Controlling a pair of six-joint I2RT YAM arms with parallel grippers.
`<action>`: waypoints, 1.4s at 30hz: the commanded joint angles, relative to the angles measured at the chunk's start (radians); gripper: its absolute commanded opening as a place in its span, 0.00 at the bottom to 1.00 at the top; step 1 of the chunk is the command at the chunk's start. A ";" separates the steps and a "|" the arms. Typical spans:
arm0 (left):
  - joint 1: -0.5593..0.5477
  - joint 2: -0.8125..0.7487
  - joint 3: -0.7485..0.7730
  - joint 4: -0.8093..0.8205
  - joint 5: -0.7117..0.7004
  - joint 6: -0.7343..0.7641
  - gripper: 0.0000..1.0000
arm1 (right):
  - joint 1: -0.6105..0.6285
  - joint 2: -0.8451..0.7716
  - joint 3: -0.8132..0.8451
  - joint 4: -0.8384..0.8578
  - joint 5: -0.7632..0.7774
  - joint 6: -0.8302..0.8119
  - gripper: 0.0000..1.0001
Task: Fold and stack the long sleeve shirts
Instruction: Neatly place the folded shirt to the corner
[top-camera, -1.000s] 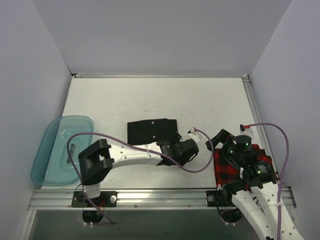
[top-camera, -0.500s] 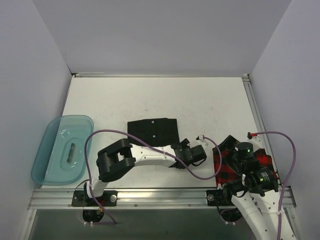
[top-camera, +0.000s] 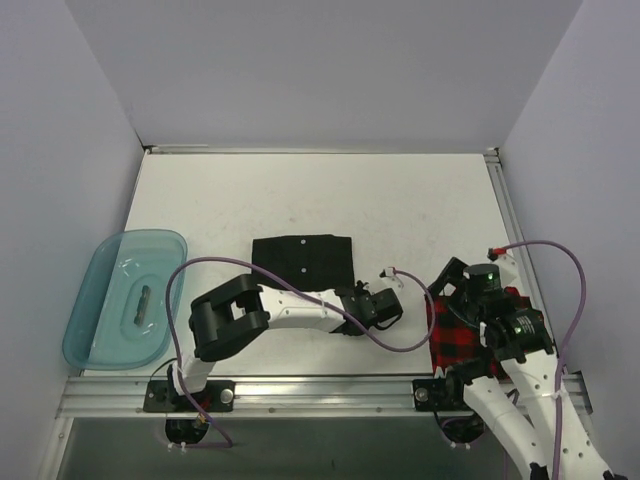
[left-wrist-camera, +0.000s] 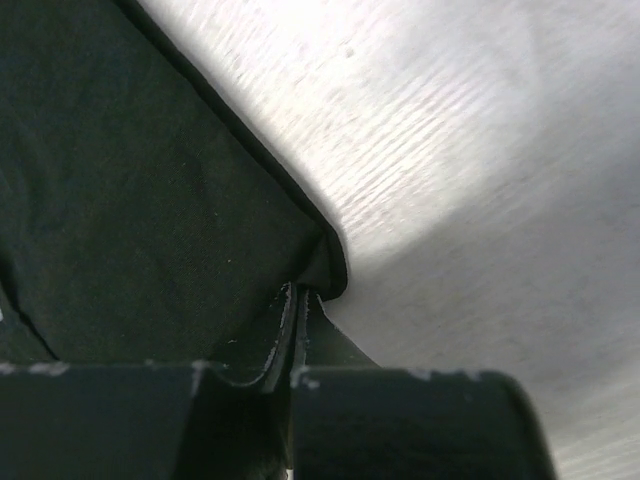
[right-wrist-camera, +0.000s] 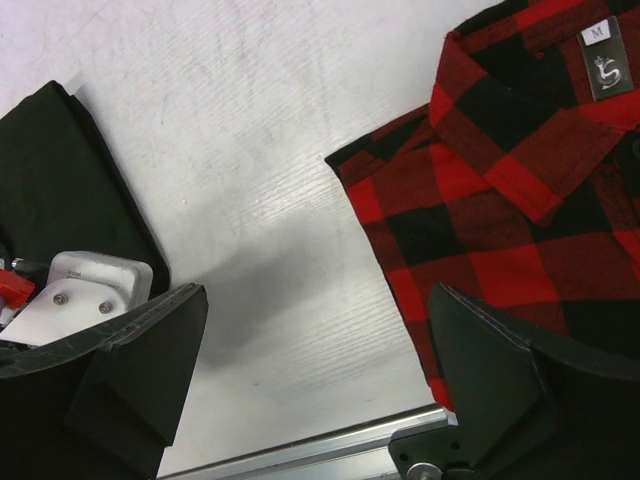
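Far half: the table (top-camera: 320, 190) is bare from wall to wall, so there is open passage.
Left edge: a teal plastic tub (top-camera: 95, 310) fills the near left corner.
Centre: the folded black shirt (top-camera: 303, 258) lies flat and low.
Near centre: the left arm (top-camera: 290, 312) stretches low across to that shirt's near right corner. Its purple cable (top-camera: 200, 275) loops above, barring the near strip.
Middle gap: bare table lies between the black shirt and the red-and-black check shirt (top-camera: 460, 345). The right gripper (right-wrist-camera: 318, 340) hangs over it, jaws wide.
Near right corner: covered by the check shirt, with the right arm above it.

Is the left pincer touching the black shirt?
Touching. The left wrist view shows the left pincer shut, its tips pinching a corner of the black shirt.
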 joint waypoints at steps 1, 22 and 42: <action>0.047 -0.086 -0.065 0.019 0.024 -0.035 0.00 | -0.010 0.082 0.088 0.062 -0.037 -0.019 1.00; 0.145 -0.361 -0.237 0.151 0.273 -0.187 0.00 | -0.033 0.668 -0.142 0.948 -0.691 0.199 1.00; 0.159 -0.445 -0.284 0.208 0.322 -0.269 0.00 | 0.186 1.202 -0.149 1.482 -0.734 0.403 1.00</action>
